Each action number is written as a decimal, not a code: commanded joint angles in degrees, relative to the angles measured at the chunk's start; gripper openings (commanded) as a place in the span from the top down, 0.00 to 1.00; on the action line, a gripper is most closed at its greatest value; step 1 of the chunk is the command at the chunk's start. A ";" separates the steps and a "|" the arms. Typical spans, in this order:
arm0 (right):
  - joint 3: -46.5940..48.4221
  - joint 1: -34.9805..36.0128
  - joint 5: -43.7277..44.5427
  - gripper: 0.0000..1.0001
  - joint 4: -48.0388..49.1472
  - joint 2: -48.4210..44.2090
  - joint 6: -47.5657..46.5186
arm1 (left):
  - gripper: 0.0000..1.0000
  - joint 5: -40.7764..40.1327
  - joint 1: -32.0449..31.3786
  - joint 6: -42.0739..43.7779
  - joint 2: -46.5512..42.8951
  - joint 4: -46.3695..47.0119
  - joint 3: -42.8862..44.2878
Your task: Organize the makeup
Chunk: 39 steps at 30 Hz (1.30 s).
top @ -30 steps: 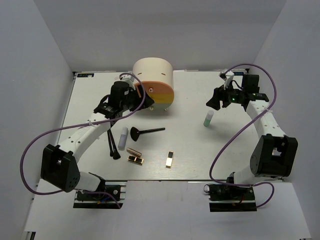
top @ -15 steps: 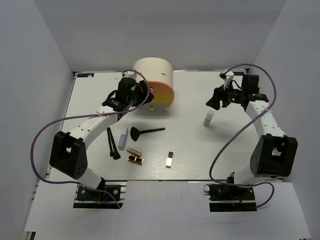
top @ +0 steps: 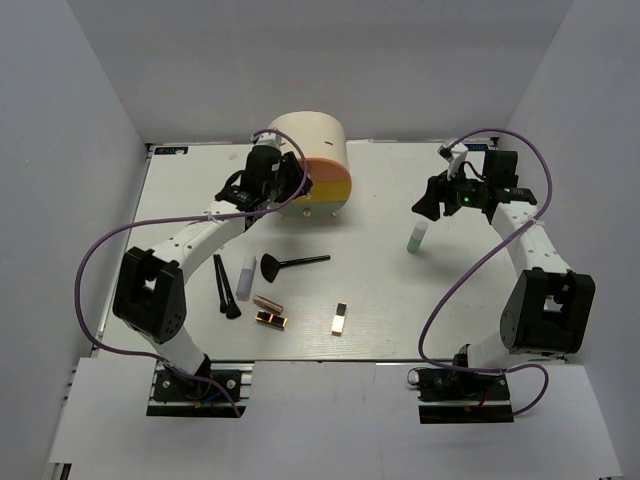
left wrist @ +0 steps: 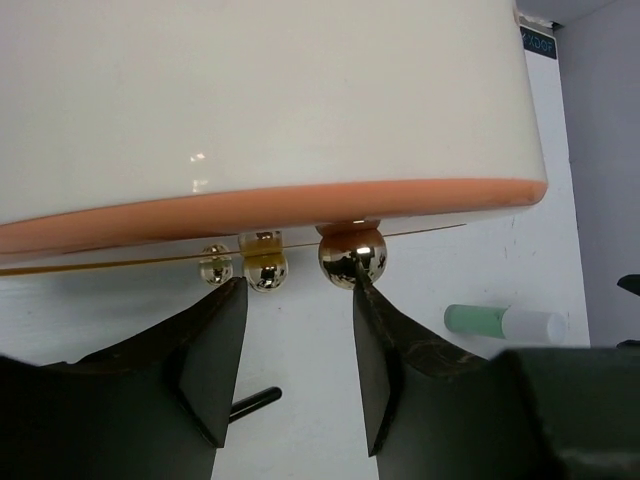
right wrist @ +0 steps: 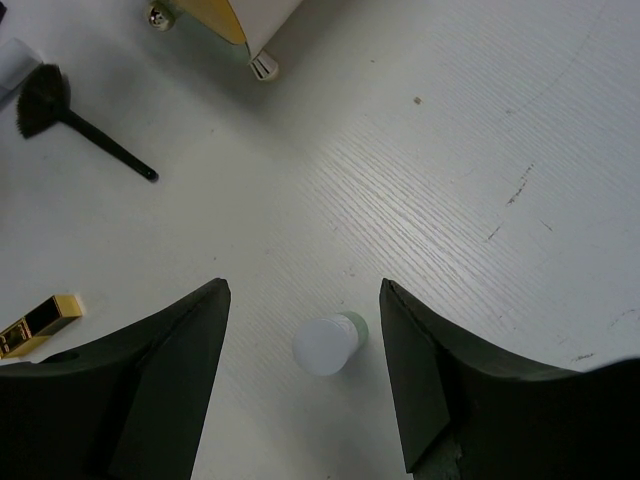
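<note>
— What stands at the far side of the table [top: 380, 300]?
— A big round cream box [top: 305, 140], just left of the middle.
— Any colour on it?
— An orange drawer [left wrist: 300, 200] under the cream part and a yellow drawer [top: 328, 192] below that, with small shiny gold knobs [left wrist: 351, 256] on the front.
— And underneath?
— Little white feet [right wrist: 262, 67]. Plain grey walls [top: 90, 120] close in the table on three sides.

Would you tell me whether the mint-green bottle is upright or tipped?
Upright: the mint-green bottle shows its round white cap from above.
</note>
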 commanded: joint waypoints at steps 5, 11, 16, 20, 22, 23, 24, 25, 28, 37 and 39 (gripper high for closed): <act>-0.72 0.13 -0.48 0.33 1.78 -1.53 0.55 | 0.50 0.87 0.04 -0.37 0.36 2.55 3.83; -1.08 -0.13 -0.04 0.33 1.96 -1.62 0.37 | 0.58 4.92 0.04 -0.99 -1.75 3.43 1.11; -0.81 0.04 -0.39 0.33 2.05 -1.18 0.37 | 0.58 5.62 0.04 -0.90 -3.34 4.40 -0.12; -0.46 0.04 -0.57 0.33 2.05 -0.92 0.55 | 0.43 4.57 0.04 -0.73 -2.63 3.69 1.19; -0.37 0.04 -0.74 0.33 2.13 -0.83 0.46 | 0.40 3.87 0.04 -0.38 -1.84 3.61 1.81; -0.46 0.04 -0.74 0.33 2.05 -0.83 0.55 | 0.40 3.34 0.04 -0.29 -1.58 3.69 2.25; -0.37 0.04 -0.83 0.33 2.13 -0.92 0.55 | 0.40 3.34 0.04 0.06 -1.40 3.35 3.12; -0.46 0.04 -0.83 0.33 2.13 -0.83 0.55 | 0.39 3.34 0.04 0.15 -0.71 3.17 3.56; -0.72 0.04 -0.83 0.33 2.13 -1.09 0.46 | 0.40 0.88 0.04 0.15 0.18 2.55 5.15; -1.34 0.04 -0.65 0.33 2.13 -1.62 0.46 | 0.60 0.61 0.04 -0.73 1.23 2.55 5.59; -1.34 0.04 -0.66 0.33 2.13 -1.71 0.46 | 0.58 1.05 0.04 -0.81 1.76 2.55 5.68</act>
